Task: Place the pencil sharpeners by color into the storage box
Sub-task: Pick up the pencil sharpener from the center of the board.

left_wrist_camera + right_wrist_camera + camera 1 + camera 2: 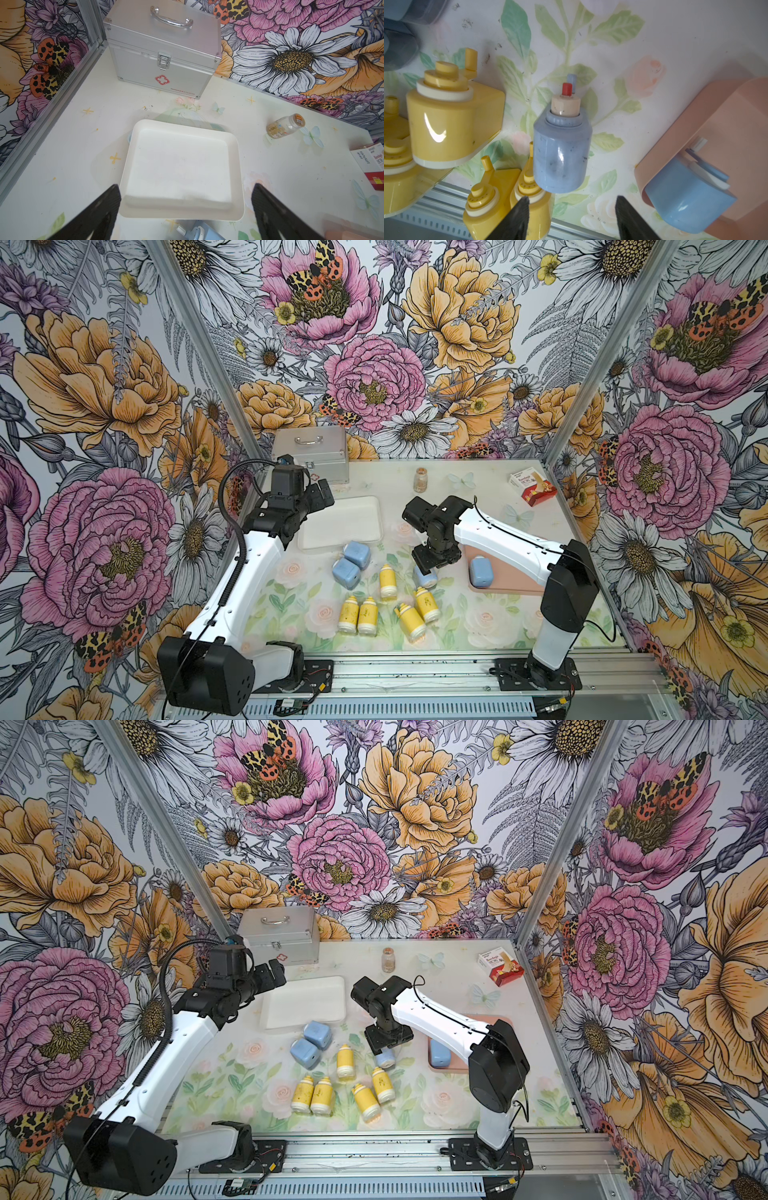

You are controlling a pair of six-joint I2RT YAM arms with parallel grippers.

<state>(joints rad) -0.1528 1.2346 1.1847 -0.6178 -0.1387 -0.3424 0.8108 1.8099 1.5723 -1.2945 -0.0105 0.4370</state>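
Note:
Several yellow pencil sharpeners (388, 580) lie at the table's front middle. Two light-blue ones (351, 564) lie side by side near the empty white storage box (332, 506). Another blue one (481, 571) rests in the pink storage box (511, 583). My right gripper (422, 570) hangs open just above a further blue sharpener (562, 153), which lies beyond the fingertips (521, 209), not between them. My left gripper (187, 187) is open and empty over the near rim of the white box (182, 214).
A closed silver case (311, 452) stands at the back left. A brown glass vial (420, 480) stands at the back middle, a red-and-white carton (533, 488) at the back right. Metal frame posts bound the table, and a rail runs along its front.

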